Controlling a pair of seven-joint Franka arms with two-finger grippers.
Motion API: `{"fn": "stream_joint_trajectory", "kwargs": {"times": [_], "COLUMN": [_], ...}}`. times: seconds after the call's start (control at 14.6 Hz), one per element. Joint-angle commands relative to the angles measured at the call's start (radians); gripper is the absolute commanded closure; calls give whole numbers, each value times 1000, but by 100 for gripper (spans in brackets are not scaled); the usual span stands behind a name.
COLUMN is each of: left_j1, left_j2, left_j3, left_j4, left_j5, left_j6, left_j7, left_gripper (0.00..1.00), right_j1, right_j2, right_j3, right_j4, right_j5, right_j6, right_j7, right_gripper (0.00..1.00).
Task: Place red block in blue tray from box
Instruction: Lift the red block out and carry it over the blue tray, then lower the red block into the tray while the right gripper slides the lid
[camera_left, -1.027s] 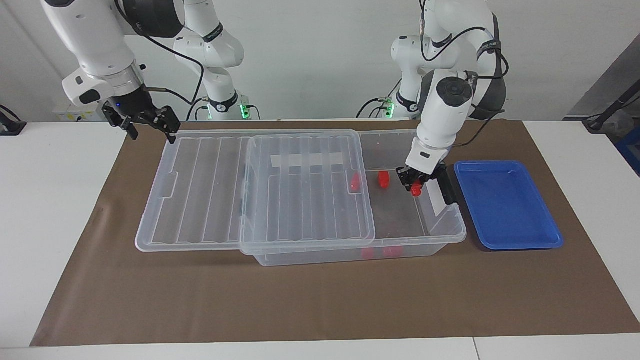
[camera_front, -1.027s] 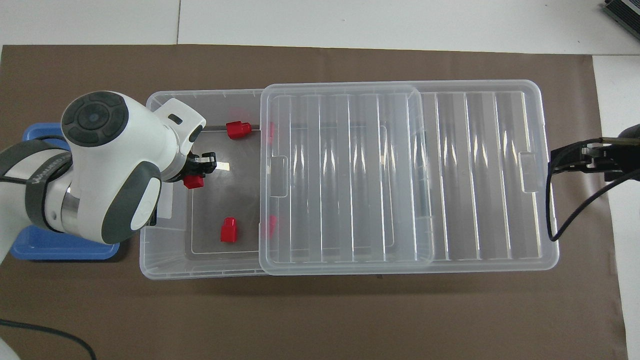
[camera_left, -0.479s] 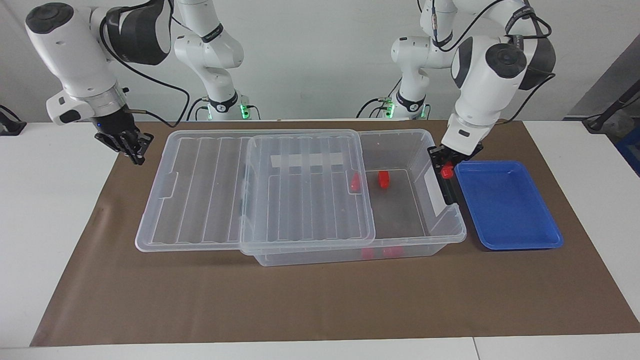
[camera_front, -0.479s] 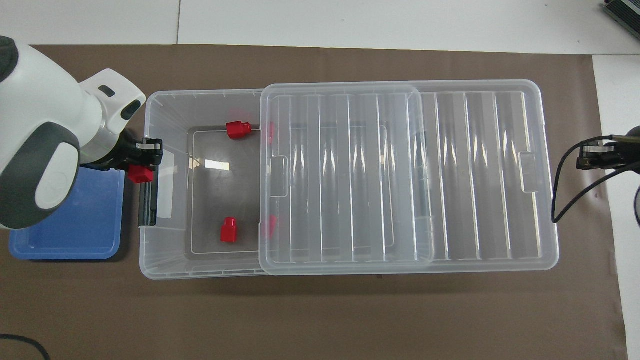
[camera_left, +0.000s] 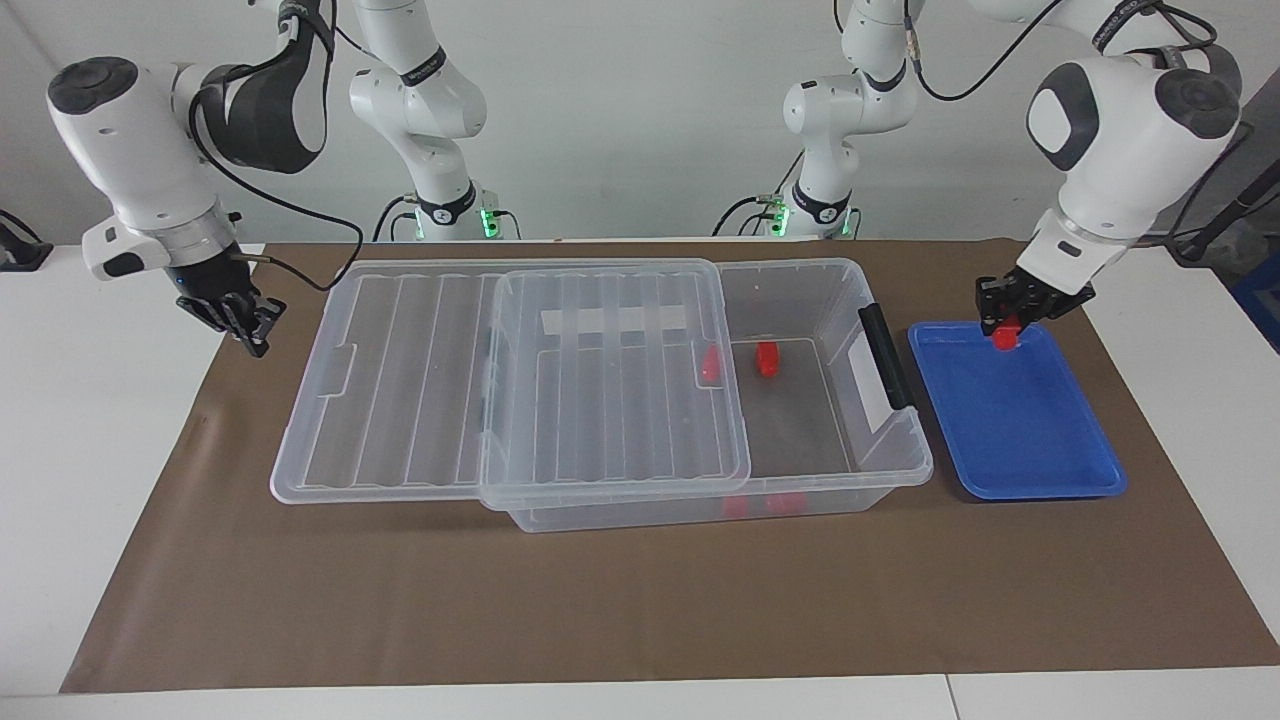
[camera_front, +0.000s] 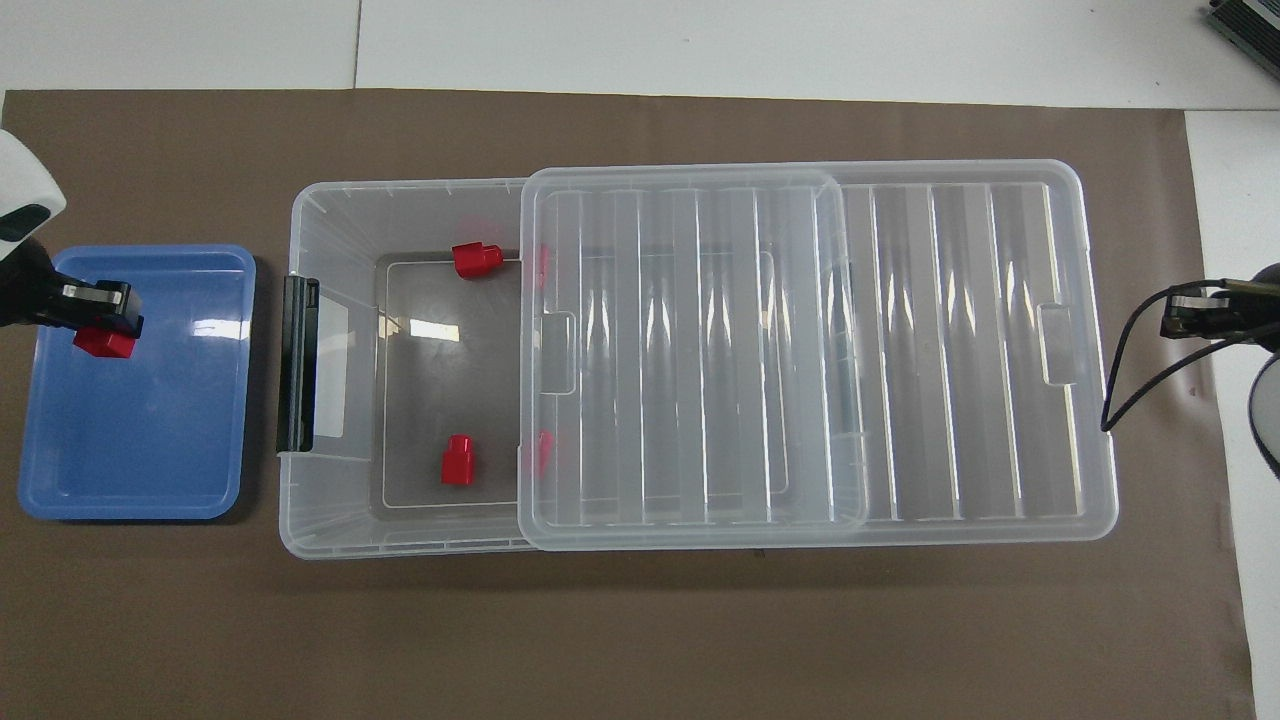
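My left gripper (camera_left: 1008, 322) is shut on a small red block (camera_left: 1005, 340) and holds it high above the blue tray (camera_left: 1030, 450), over the tray's end nearer to the robots. The overhead view shows the gripper (camera_front: 100, 318), the block (camera_front: 103, 343) and the tray (camera_front: 140, 440) too. The clear box (camera_left: 895, 470) stands beside the tray, its ribbed lid (camera_left: 420, 380) slid toward the right arm's end. Two more red blocks (camera_front: 475, 259) (camera_front: 459, 460) lie in the uncovered part of the box. My right gripper (camera_left: 243, 318) waits over the mat beside the lid.
A brown mat (camera_left: 620, 600) covers the table under everything. The box's black latch (camera_left: 886, 355) faces the tray. More red blocks (camera_left: 710, 362) show partly under the lid's edge. Bare mat lies along the edge farthest from the robots.
My left gripper has lifted the red block out of the box, carried it over the latch end and brought it over the tray. My right gripper has drawn away from the lid's corner.
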Motion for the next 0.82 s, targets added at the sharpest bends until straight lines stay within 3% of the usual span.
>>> {"fn": "stream_joint_trajectory", "kwargs": {"times": [0.0,0.34,0.75], "left_j1": [66,113,139], "left_j2": [-30,-27,-13], "left_j3": [-12,-11,-11], "left_j4": [-100,-243,-420], "left_j5": [11,11,11], "left_j6": [125,331,585], "left_j7": [102,192,207], "left_gripper": [100,100,100], "right_j1": [8,13,38], "right_j2": [-3,-7,-14], "right_j3": [10,9,20], "right_j4": [-49,-116,-115], "right_j5": [-3,-3,-3], "right_j6": [57,120,53], "right_j7": [-9,-15,-15], "right_gripper": [100,100,100]}}
